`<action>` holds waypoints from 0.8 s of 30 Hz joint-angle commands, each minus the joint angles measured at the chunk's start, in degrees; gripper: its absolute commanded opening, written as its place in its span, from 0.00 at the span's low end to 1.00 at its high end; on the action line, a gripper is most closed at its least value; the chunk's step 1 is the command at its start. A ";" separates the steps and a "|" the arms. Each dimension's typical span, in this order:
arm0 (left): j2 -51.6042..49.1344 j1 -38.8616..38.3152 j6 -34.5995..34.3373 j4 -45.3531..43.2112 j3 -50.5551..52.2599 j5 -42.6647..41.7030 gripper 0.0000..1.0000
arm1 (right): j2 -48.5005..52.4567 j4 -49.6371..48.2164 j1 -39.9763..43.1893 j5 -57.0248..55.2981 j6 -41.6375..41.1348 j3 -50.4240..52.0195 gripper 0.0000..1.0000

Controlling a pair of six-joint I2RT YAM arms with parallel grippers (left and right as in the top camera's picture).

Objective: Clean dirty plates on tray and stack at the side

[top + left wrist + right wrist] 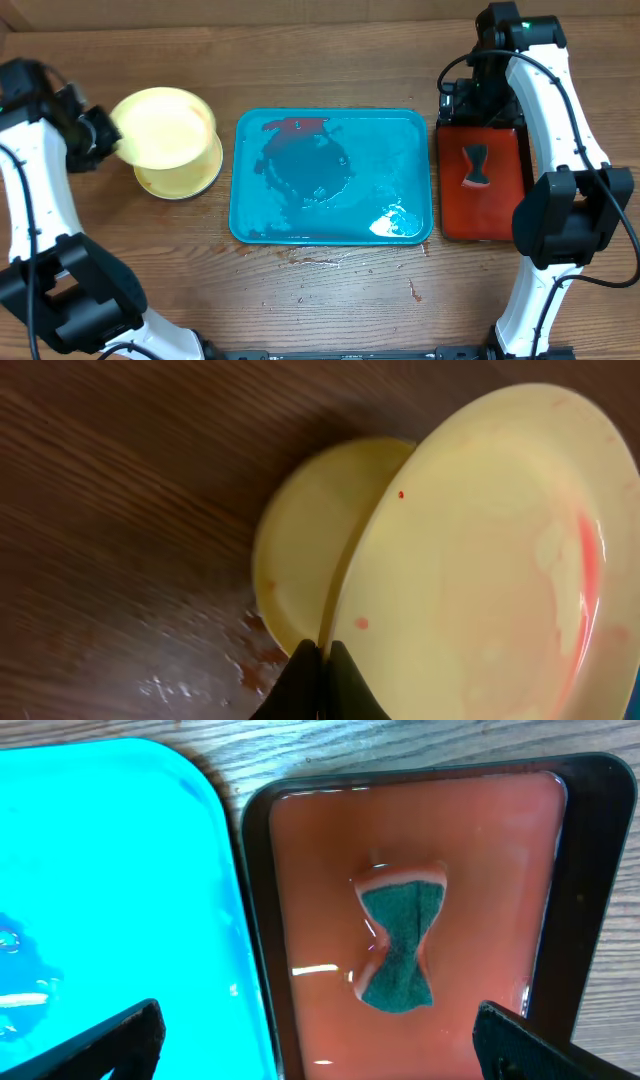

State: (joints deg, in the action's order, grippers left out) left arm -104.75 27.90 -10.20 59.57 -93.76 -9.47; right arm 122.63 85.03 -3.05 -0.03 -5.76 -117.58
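Green sponge (400,950) in red tray (310,870)

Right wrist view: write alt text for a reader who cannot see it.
A green sponge, pinched at its middle, lies in the wet red tray. The teal tray sits to its left; the right gripper hangs above, jaws open.

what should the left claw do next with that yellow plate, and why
Probably lower the held plate flat onto the other yellow plate, then let go. The left claw pinches its rim, holding it tilted above that plate on the table, and it looks mostly wiped, with a clear pink-red streak and a few red spots.
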 commanded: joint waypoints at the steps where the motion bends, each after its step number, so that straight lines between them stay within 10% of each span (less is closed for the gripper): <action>1: 1.33 1.33 -3.43 -4.02 5.55 2.23 0.04 | -1.42 -0.33 0.07 1.49 0.04 -0.94 1.00; 14: 1.27 0.96 -6.78 -16.63 19.30 4.98 0.05 | -1.42 -0.33 0.07 1.73 0.02 -0.94 1.00; 24: 1.40 -0.55 -4.35 -16.74 15.78 -4.72 0.62 | -1.42 -0.46 0.07 2.73 0.02 -0.94 1.00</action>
State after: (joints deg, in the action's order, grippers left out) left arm -104.75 28.45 -15.92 41.98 -74.98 -9.67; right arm 122.63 84.82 -3.03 2.11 -5.76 -117.58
